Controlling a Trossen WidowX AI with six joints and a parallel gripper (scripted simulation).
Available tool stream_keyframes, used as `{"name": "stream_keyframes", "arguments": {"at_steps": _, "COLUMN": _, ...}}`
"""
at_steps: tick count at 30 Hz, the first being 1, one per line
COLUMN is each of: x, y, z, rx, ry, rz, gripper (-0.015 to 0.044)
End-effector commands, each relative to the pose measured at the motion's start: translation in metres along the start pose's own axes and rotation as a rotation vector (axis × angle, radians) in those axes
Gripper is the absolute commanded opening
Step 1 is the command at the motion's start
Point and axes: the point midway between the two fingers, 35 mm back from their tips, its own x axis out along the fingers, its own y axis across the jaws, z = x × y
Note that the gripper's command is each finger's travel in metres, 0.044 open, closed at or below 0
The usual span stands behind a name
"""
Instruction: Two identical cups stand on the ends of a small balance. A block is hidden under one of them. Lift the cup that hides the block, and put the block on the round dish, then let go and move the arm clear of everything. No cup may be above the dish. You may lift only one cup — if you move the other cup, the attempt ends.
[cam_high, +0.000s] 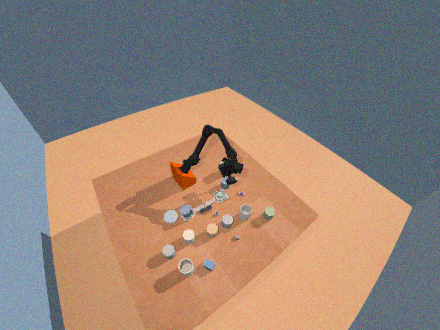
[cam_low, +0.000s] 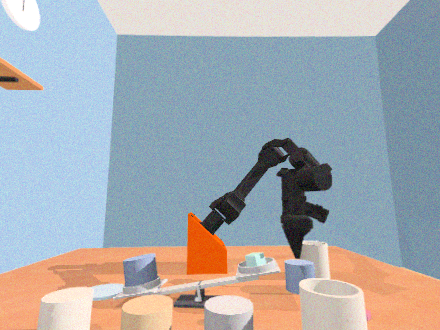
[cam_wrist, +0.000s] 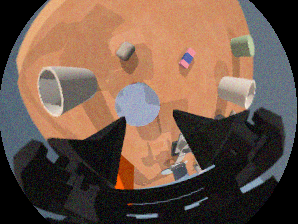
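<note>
The lifted blue-grey cup (cam_high: 225, 184) (cam_low: 299, 274) (cam_wrist: 137, 104) stands upside down on the table, beside the balance's raised end. My gripper (cam_high: 228, 175) (cam_low: 296, 246) (cam_wrist: 149, 116) hangs just above it, open, with nothing between the fingers. A teal block (cam_low: 256, 258) (cam_high: 219, 195) lies uncovered on the raised pan of the balance (cam_low: 200, 286) (cam_high: 202, 207). The other blue-grey cup (cam_low: 140, 270) (cam_high: 186, 211) stands on the lowered pan. The pale blue round dish (cam_low: 106, 290) (cam_high: 170, 216) lies on the table by that lowered end.
An orange wedge (cam_high: 183, 175) (cam_low: 204, 248) holds the arm's base. Several other cups and cylinders stand in front of the balance, among them a white open cup (cam_low: 330, 302) and a tall white one (cam_low: 316, 257). A blue tile (cam_high: 209, 264) and small bits lie about.
</note>
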Motion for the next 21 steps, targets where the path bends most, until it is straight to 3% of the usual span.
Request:
{"name": "stream_keyframes", "arguments": {"at_steps": 1, "x": -0.009, "y": -0.021, "z": -0.007, "rx": 0.101, "ry": -0.002, "rz": -0.009, "gripper": 0.0260}}
{"name": "stream_keyframes", "arguments": {"at_steps": 13, "x": -0.036, "y": -0.083, "z": -0.049, "rx": 0.441, "ry": -0.006, "rz": -0.019, "gripper": 0.0260}}
{"name": "stream_keyframes", "arguments": {"at_steps": 21, "x": -0.045, "y": -0.097, "z": -0.082, "rx": 0.575, "ry": -0.001, "rz": -0.013, "gripper": 0.0260}}
